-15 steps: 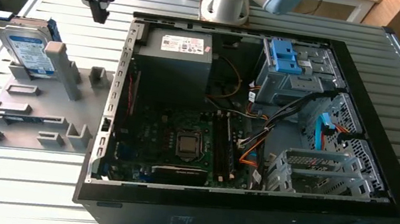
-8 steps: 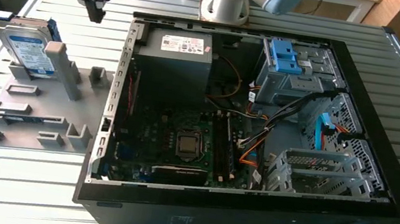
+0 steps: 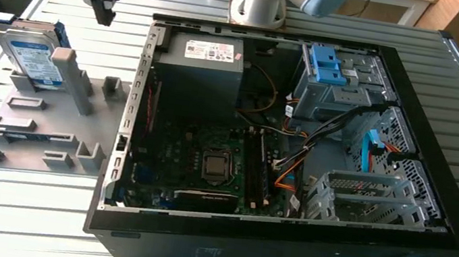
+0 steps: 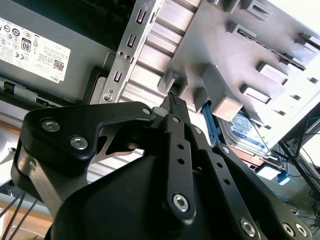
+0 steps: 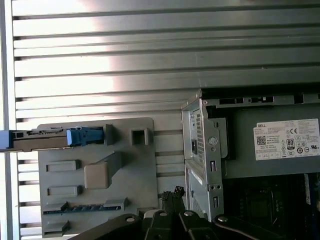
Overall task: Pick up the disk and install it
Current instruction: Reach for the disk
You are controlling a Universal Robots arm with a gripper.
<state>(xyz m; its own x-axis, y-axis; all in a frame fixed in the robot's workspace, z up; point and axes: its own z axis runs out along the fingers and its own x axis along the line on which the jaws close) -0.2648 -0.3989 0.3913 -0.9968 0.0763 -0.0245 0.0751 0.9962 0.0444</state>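
Arm (image 3: pixel 262 0), top centre of the exterior view: silver-grey joints, pale blue cap. Gripper (image 3: pixel 105 13), upper left: grey housing, black link bars tapering to a point. In the second wrist view: matte black links, silver socket-head screws (image 4: pixel 180 201), rows of small holes, ribbed tips.

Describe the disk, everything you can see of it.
The disk is a flat silver-metal slab with a white-and-blue label and blue plastic side rails. It stands on edge, slightly tilted, in the grey holder plate at the exterior view's left, outside the computer case, propped by a grey post. The gripper hangs apart, not touching it.
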